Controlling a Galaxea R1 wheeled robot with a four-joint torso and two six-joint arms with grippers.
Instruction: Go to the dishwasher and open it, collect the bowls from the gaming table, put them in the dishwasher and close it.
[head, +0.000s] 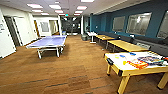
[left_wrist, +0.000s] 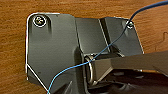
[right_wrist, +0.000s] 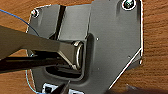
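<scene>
The gaming table (head: 130, 70) stands at the right of the head view, with a white top, a yellow edge and yellow legs. Colourful board-game boxes (head: 146, 61) lie on it. Near its far end sit small blue (head: 132, 53) and yellow-green (head: 116, 57) shapes that may be the bowls, too blurred to be sure. The dishwasher is out of view. Both wrist views look down past the robot's dark plate onto brown wood-patterned floor (left_wrist: 15, 37) (right_wrist: 155, 50).
A blue table-tennis table (head: 48, 42) stands left of centre. Plain yellow-topped tables (head: 125, 45) and a dark bench line the teal wall on the right. White doors (head: 21, 30) are on the left. A corridor (head: 70, 25) opens at the far end.
</scene>
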